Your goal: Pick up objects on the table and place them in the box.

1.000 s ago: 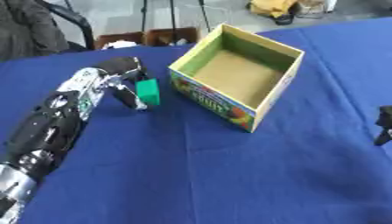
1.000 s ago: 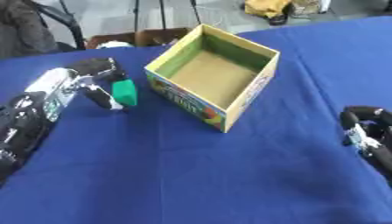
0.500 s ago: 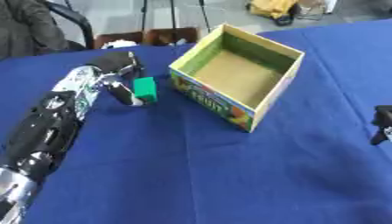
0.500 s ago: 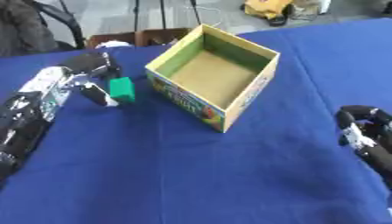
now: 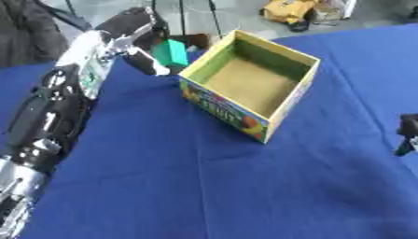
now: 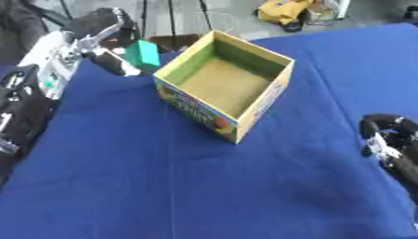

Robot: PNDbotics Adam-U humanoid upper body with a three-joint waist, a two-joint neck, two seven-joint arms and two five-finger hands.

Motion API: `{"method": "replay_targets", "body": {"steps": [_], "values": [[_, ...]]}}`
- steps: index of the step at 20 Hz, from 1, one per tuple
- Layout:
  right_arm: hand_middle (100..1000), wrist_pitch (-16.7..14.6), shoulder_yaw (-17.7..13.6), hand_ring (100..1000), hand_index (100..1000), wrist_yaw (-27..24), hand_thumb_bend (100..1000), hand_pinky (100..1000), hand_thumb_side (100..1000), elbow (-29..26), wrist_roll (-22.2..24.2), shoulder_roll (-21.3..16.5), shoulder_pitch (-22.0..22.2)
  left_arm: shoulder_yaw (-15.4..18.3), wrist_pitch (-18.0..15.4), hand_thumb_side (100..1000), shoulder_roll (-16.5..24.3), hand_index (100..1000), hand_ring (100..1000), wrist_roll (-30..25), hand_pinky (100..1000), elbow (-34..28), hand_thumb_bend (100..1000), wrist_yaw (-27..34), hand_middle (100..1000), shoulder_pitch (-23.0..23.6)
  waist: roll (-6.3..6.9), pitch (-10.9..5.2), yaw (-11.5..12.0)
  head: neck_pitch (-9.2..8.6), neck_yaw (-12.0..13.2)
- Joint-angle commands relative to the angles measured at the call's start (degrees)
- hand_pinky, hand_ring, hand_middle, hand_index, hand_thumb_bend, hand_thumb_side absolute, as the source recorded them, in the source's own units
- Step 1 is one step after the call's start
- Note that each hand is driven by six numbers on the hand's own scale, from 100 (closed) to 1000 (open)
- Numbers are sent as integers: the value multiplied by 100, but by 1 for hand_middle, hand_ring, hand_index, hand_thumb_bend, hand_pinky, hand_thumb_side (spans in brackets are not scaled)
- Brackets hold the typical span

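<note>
Green block (image 5: pixel 171 52) x1 pinched in left hand (image 5: pixel 130 32), 1 box (image 5: pixel 249 86), right hand (image 6: pixel 390 142) curled

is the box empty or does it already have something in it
Empty. The box stands open-topped and only its bare brown floor shows inside; the green block is outside it, held in the left hand.

The box (image 5: pixel 249 87) stands open-topped and looks empty inside, its near-left wall rising just beside the green block (image 5: pixel 171 52) in the left hand (image 5: pixel 135 30), while the blue surface (image 5: pixel 204 186) around lies unobstructed.
</note>
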Motion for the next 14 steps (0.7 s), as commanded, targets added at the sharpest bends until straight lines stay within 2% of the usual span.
{"method": "replay_targets", "body": {"steps": [1, 5, 10, 12, 14], "values": [[519, -10, 22, 407, 717, -19, 343, 426, 558, -50, 49, -37, -108, -37, -15, 345, -168, 431, 432, 21, 533, 15, 623, -16, 353, -211, -18, -46, -67, -110, 82], [519, -9, 61, 407, 717, -16, 343, 426, 557, -50, 99, -10, -162, -85, -81, 345, -473, 450, 442, 137, 542, 172, 620, -280, 366, -288, 22, 21, -231, -218, 137], [519, -10, 81, 407, 717, -17, 343, 426, 556, -55, 131, 13, -209, -148, -201, 374, -714, 483, 455, 282, 551, 322, 643, -707, 383, -293, 38, 71, -342, -268, 150], [519, -10, 82, 407, 717, -19, 342, 425, 556, -55, 136, 18, -215, -164, -259, 407, -774, 526, 476, 308, 565, 375, 676, -834, 420, -273, 37, 80, -360, -259, 152], [519, -10, 80, 407, 717, -21, 342, 425, 556, -55, 138, 22, -218, -185, -333, 476, -812, 625, 528, 289, 599, 426, 746, -940, 495, -249, 35, 82, -368, -237, 162]]}}
